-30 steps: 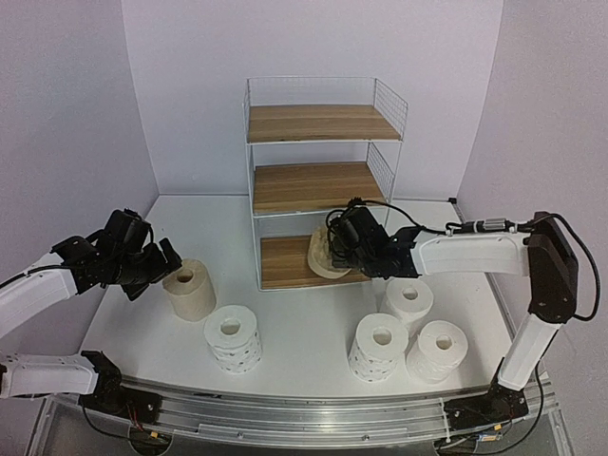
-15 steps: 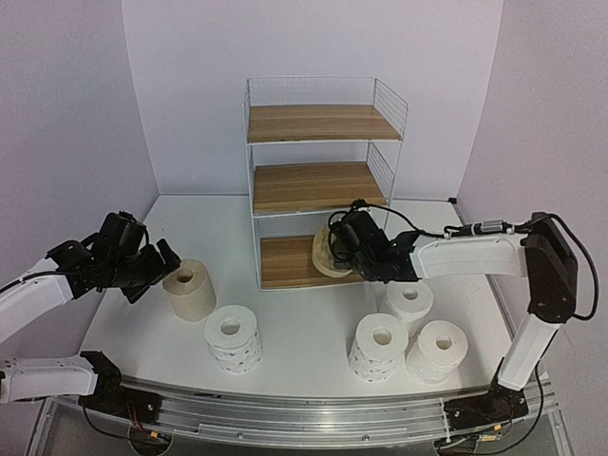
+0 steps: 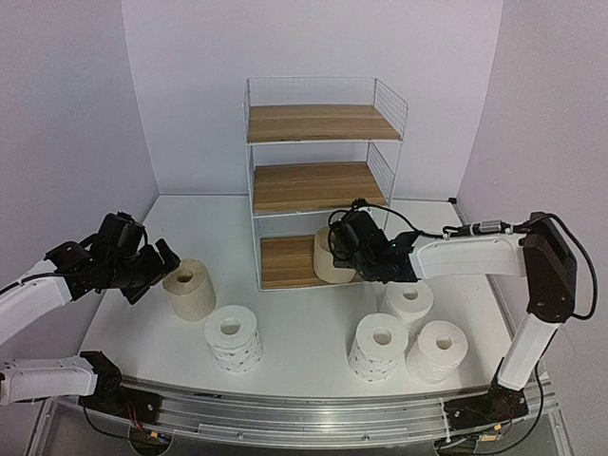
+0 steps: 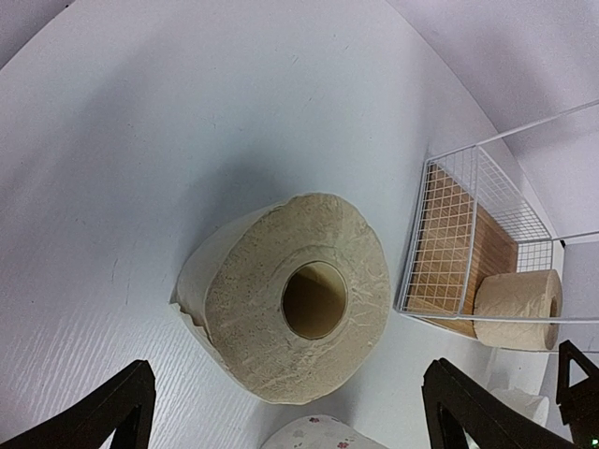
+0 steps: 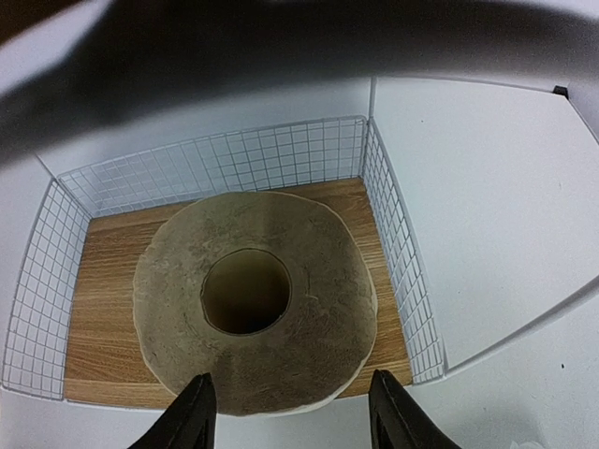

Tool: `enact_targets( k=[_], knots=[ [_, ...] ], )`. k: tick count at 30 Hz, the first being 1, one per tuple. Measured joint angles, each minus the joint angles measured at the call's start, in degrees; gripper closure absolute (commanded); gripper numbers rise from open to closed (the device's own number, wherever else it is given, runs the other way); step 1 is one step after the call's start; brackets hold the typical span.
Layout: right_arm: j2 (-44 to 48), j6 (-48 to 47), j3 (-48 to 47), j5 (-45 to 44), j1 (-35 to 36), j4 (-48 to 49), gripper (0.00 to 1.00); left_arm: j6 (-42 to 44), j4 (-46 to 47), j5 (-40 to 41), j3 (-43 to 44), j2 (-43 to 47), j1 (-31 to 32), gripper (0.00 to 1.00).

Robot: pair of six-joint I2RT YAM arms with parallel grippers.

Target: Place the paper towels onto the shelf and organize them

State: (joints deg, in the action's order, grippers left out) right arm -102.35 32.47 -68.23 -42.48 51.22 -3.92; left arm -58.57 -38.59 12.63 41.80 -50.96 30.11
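Note:
The wire shelf [image 3: 323, 180] stands at the back centre. A beige roll [image 3: 329, 258] stands upright on its bottom board, seen from above in the right wrist view [image 5: 309, 346]. My right gripper [image 3: 338, 243] is open, and its fingers [image 5: 195, 416] straddle the roll's near edge. A second beige roll [image 3: 189, 289] stands on the table at the left. My left gripper [image 3: 161, 261] is open and empty beside it, fingers apart [image 4: 122, 402] just short of the roll [image 4: 243, 309]. Two dotted rolls [image 3: 233, 338] [image 3: 377, 348] and two plain white rolls [image 3: 408, 302] [image 3: 438, 351] stand on the table in front.
The shelf's upper two boards [image 3: 313, 185] carry nothing. The shelf's mesh side [image 4: 447, 245] is to the right of the left gripper's roll. A dotted roll's top [image 4: 314, 435] shows just below the left gripper. Purple walls close in both sides.
The beige roll in the right gripper went from tilted at the shelf's front to upright on the bottom board. The left gripper stayed where it was.

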Motion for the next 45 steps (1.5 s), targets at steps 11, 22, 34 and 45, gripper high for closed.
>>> enact_targets(
  k=[11, 22, 34, 45],
  knots=[
    [3.6, -1.6, 1.4, 5.0, -0.2, -1.5, 0.41, 0.0, 0.0, 0.0, 0.0, 0.0, 0.0, 0.0],
    [12.7, -4.9, 9.0, 19.9, -0.2, -3.0, 0.44, -2.7, -3.3, 2.6, 0.0, -0.5, 0.0, 0.01],
    [10.6, -5.3, 9.2, 26.1, -0.2, -3.4, 0.44, -5.9, -1.9, 3.6, 0.0, -12.0, -1.9, 0.12],
    [11.5, -5.0, 11.8, 27.4, -0.2, -3.2, 0.44, -5.4, 8.3, -1.3, -2.3, -17.1, -2.4, 0.54]
  ],
)
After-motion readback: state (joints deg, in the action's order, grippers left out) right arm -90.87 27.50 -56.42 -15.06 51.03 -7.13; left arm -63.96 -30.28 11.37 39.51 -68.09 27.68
